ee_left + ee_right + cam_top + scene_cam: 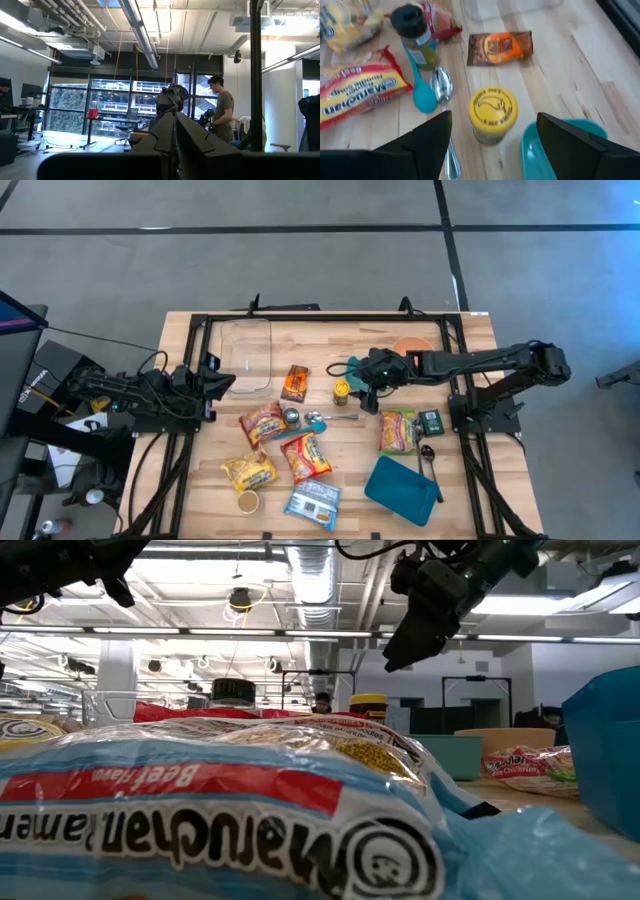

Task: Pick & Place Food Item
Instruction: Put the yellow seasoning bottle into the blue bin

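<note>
Right gripper (492,137): fingers spread, empty, above yellow-lidded jar (492,115) standing near table centre | Left gripper (222,382): clenched, parked at left edge | Risk: off-centre descent could tip jar onto adjacent metal spoon (442,92).

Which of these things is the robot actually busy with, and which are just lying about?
Busy with, as far as the pictures suggest:
- right gripper, open above the yellow-lidded jar

Lying about:
- left gripper, shut, waiting at the table's left edge
- ramen packets
- metal spoon
- black-capped bottle
- orange-brown packet
- clear container
- teal tray
</note>
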{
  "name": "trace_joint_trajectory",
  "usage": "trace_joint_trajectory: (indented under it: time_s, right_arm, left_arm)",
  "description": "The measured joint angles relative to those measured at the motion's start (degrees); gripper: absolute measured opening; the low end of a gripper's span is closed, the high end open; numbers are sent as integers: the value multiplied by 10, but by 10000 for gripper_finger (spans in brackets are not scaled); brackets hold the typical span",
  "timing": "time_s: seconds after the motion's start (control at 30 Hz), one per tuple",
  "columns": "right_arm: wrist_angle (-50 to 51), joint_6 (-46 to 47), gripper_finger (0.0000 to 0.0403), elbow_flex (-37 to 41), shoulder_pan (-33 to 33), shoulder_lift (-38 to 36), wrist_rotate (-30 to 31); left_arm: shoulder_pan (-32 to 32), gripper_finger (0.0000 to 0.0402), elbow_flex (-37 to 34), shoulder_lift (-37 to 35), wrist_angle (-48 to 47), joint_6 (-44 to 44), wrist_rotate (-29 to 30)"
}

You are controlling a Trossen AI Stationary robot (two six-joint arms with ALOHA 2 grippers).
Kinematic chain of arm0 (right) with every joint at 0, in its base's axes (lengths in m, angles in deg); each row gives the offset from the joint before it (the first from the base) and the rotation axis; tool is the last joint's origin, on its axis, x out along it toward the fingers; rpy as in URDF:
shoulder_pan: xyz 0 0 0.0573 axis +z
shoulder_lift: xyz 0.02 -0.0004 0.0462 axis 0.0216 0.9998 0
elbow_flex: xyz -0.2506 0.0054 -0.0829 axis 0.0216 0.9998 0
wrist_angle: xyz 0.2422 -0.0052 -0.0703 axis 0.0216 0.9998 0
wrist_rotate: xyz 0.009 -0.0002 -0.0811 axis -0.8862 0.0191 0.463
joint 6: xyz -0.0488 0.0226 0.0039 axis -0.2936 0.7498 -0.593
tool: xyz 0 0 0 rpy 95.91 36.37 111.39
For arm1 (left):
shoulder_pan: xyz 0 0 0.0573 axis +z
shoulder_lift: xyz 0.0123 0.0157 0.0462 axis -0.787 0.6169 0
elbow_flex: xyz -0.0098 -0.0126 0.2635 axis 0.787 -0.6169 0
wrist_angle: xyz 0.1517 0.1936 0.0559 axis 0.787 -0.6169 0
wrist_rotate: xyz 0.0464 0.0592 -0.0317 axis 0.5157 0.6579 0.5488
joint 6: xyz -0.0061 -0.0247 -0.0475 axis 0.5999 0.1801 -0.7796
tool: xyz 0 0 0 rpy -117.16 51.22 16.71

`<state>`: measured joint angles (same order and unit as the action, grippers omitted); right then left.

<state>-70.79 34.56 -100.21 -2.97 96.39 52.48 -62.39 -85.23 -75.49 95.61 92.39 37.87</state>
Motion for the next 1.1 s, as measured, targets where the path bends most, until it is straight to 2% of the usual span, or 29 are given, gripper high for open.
trace_joint_trajectory:
  time_s: [0.23, 0.57, 1.1]
  right_arm:
    - [0, 2, 286, 2, 0, 1, 0]
    - [-41, 7, 286, 2, 2, 108, 2]
    - [-107, 3, 286, 2, -3, 150, 0]
  left_arm:
    - [0, 13, 0, 0, -7, 0, 0]
    - [0, 13, 0, 10, -3, 0, 0]
    - [0, 13, 0, 23, 6, 0, 3]
